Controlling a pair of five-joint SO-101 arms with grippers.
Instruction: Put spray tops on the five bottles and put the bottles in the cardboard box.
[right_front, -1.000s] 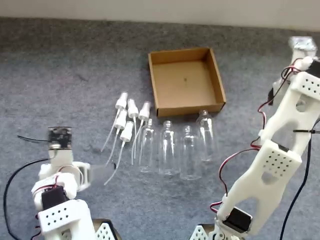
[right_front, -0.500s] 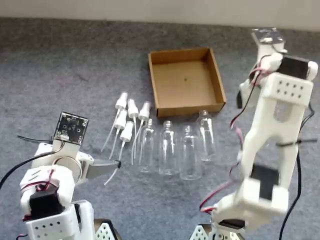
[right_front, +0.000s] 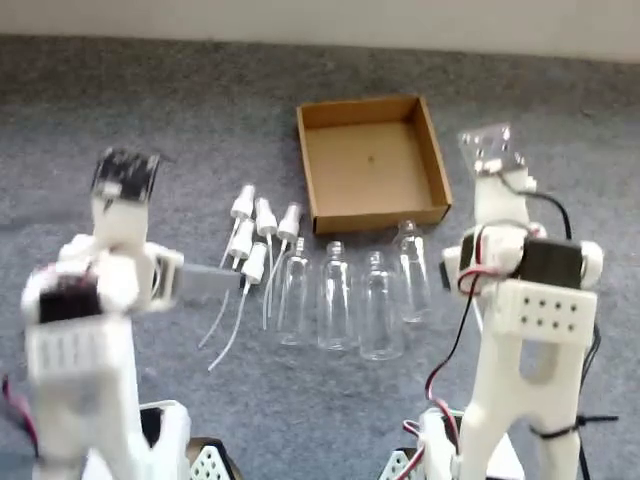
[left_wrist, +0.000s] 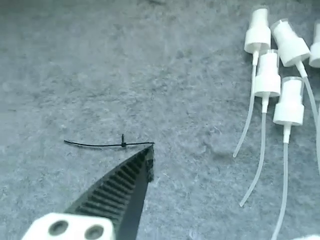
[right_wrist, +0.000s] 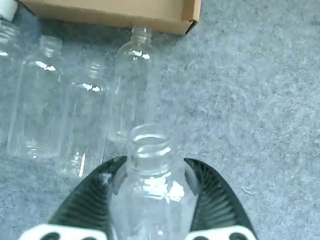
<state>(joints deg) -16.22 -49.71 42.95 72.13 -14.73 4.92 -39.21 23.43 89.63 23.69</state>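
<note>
Grey felt-like carpet (right_front: 150, 130) across the tabletop, pale wall strip (right_front: 300, 15) along its far edge

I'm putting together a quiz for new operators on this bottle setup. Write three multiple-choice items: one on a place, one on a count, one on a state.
1. Where are the four loose bottles relative to the box?
A. Lying on the table just outside one wall
B. Lying inside it
C. Standing upright behind it

2. How many spray tops lie on the table?
A. Three
B. Seven
C. Five

3. What state is the right gripper in?
A. Open, holding nothing
B. Shut on a bottle
C. Shut on a spray top

Answers:
1 A: the high view shows them side by side on the table against the box's outer wall.
2 C: five white heads with tubes can be counted beside the bottles.
3 B: the right wrist view shows a clear bottle gripped between the fingers.
</note>
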